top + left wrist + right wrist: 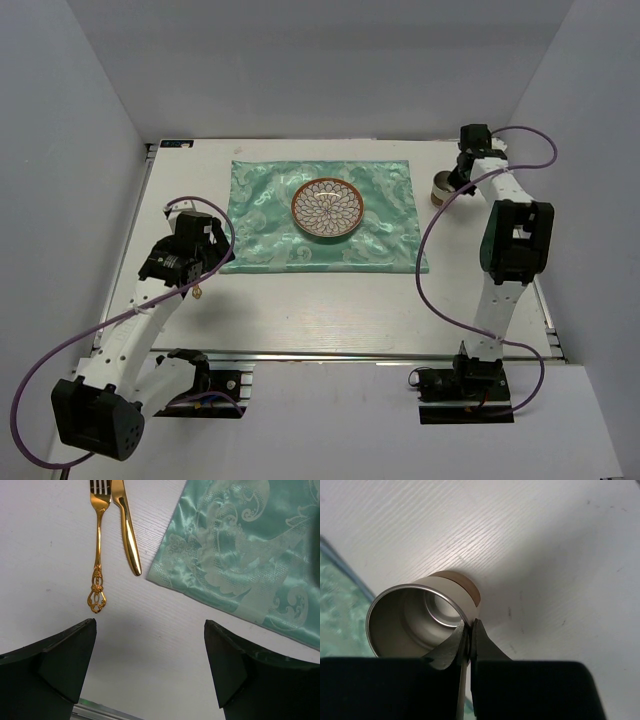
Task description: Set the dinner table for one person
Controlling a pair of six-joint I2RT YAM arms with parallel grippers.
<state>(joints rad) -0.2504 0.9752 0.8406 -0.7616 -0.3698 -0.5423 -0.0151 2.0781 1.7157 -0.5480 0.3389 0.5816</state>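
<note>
- The white surface (330, 310) lay under both arms and under the mint-green cloth (385, 225). Its metal rail (330, 355) ran along the edge nearest the arm bases, on the near side of the cloth.
- The left tool (150, 625) hung above bare surface off the cloth's near-left corner, its 2 fingers (65, 660) spread wide apart with nothing between them.
- A gold fork (97, 545) and a gold knife (127, 530) lay side by side on the surface just left of the cloth. The knife was between the fork and the cloth's edge, and neither touched the cloth.
- A round patterned plate (327, 210) with a reddish rim sat on the middle of the cloth.
- The right tool (470, 630) was beyond the cloth's far-right corner, pinching the wall of a silvery metal cup (415, 617), with 1 finger inside the rim and 1 outside.
- The cup was off the cloth, just beside its right edge; I cannot tell whether it rested on the surface.
</note>
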